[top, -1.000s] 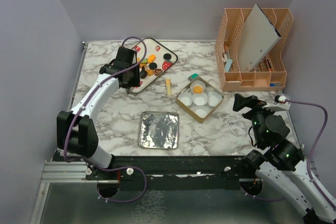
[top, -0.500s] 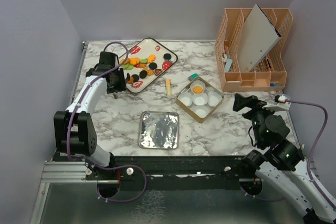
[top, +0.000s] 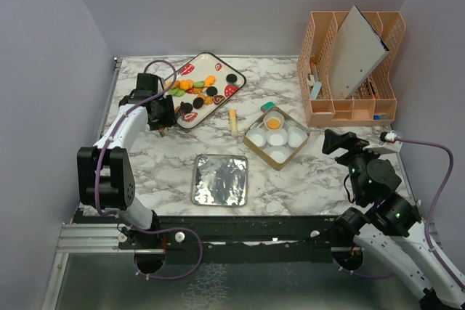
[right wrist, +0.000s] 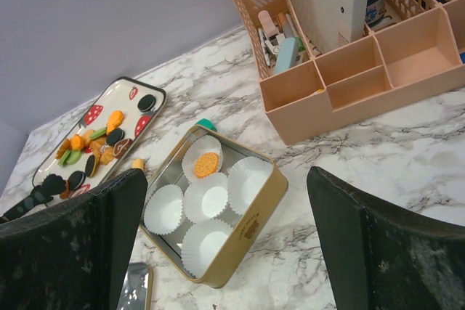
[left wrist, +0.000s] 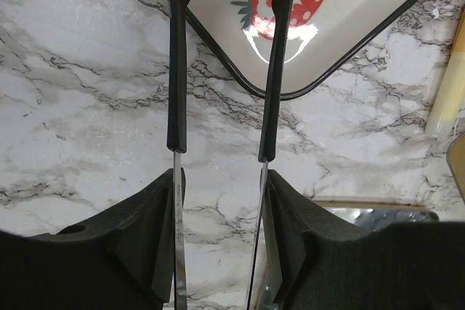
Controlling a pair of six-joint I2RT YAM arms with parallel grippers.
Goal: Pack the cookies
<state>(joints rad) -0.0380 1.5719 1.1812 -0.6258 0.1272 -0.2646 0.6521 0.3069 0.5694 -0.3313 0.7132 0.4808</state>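
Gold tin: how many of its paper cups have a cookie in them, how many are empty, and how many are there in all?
paper cups with a cookie: 1
empty paper cups: 4
Total in the tin: 5

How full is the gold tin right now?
Nearly empty: the tin holds five paper cups, and only one has a cookie; the other four are bare.
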